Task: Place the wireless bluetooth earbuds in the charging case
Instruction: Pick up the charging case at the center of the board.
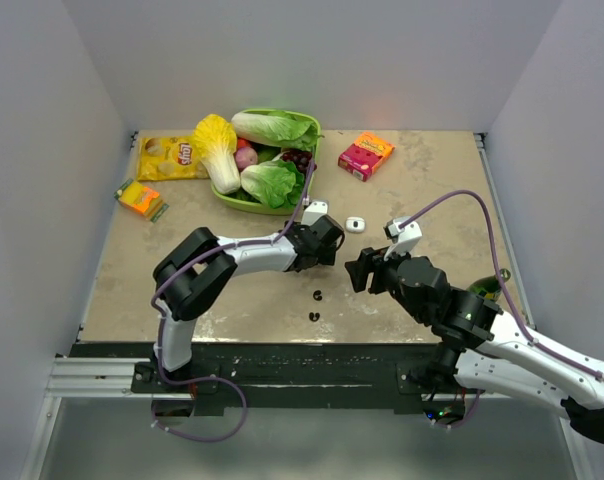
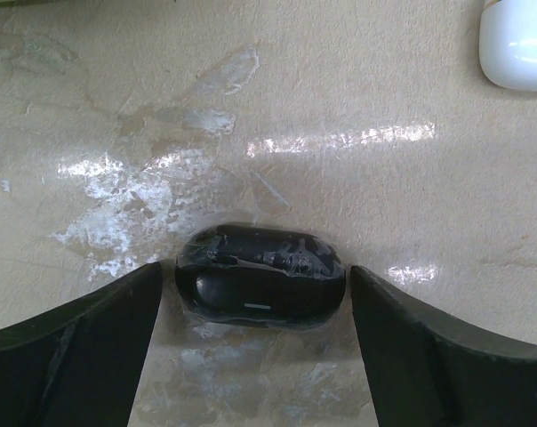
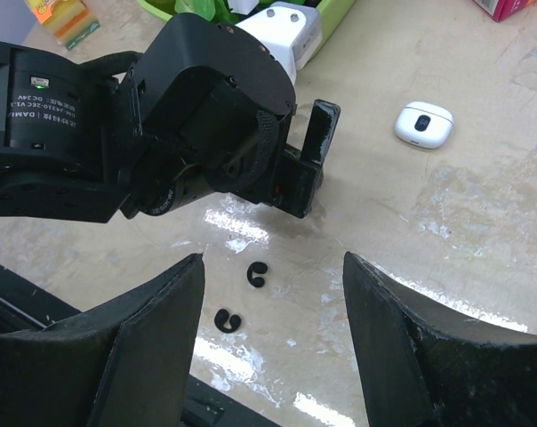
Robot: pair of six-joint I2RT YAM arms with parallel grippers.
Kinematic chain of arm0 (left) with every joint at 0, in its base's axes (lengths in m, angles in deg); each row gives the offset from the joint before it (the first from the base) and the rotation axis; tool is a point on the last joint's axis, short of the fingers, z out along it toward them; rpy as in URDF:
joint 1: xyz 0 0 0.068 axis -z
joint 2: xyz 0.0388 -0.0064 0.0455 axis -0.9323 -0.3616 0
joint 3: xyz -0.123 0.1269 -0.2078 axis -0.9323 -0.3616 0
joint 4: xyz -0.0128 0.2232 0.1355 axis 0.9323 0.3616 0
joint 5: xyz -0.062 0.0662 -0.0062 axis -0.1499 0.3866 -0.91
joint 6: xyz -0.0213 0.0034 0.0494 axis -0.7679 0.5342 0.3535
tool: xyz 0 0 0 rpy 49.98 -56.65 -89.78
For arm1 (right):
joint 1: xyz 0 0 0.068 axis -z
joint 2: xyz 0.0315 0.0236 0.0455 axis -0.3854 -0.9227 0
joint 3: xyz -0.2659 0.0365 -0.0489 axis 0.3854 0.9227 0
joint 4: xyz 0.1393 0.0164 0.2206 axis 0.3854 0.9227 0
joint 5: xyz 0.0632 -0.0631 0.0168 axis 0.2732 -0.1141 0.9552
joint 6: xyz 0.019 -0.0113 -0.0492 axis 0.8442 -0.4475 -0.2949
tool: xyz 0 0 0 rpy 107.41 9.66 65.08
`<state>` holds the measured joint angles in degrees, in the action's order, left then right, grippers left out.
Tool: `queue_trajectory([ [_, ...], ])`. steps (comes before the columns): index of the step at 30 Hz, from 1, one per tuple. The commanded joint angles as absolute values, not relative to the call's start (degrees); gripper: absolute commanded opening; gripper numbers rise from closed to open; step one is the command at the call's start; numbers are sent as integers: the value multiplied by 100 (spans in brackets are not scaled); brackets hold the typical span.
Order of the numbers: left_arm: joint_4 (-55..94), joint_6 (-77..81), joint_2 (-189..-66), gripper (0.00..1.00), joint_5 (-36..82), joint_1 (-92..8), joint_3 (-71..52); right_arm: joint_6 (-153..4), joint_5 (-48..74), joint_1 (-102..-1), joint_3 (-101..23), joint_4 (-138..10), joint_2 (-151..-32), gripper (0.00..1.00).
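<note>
Two robot arms meet over the middle of a beige, stone-patterned surface (image 1: 432,200). My left tool (image 1: 328,245) stands wide, its jaws either side of a black oval object (image 2: 261,285) with a sliver of gap on each side. I see no clamp on it. My right tool (image 1: 365,270) is also wide and carries nothing. It hovers to the right of the two earbuds (image 3: 257,275), tiny black hooked shapes lying near each other on the bare surface towards the front edge. The charging case (image 3: 424,124), black and glossy, looks closed. It lies between the left tool's jaws, well apart from the buds.

I judge the step in hand to be the first pick, with nothing yet in the case. To do it well, I would get the lid open first. Then I would narrow the right tool, centre it over one bud and come straight down, because something this small could skid away on the slick top. The white object nearby is not the case, so I would not confuse the two.

The surface is shiny, with bright glare streaks and pale scuffed patches. Along its far side sit a green basket (image 1: 240,204) of leafy vegetables and fruit, a yellow chip bag (image 1: 168,158), a red box (image 1: 366,155) and a small orange pack (image 1: 141,198). Plain pale walls (image 1: 282,60) close in three sides.
</note>
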<state>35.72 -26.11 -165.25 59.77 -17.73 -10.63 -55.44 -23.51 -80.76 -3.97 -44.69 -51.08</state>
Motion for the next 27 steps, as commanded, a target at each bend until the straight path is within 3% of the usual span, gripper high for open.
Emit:
queue_trajectory([
  [1, 3934, -2769, -16909, 90, 5744, -1739, -1123, -5428, -2389, -8068, -483, -4557, -4988, 67],
  [16, 4066, -2611, -17050, 71, 5806, -1703, -1167, -5437, -2424, -8068, -466, -4557, -4979, 67],
  [19, 3987, -2585, -16962, 48, 5806, -1703, -1263, -5437, -2407, -8068, -474, -4566, -4970, 67],
  [20, 3804, -2559, -16788, 30, 5823, -1695, -1333, -5428, -2407, -8068, -492, -4574, -4961, 67],
  [23, 3042, -2358, -16078, 7, 5841, -1703, -1799, -5454, -2407, -8068, -615, -4583, -4979, 67],
  [27, 1581, -1698, -14951, 0, 5919, -1677, -2581, -5498, -2389, -8077, -782, -4794, -4926, 66],
])
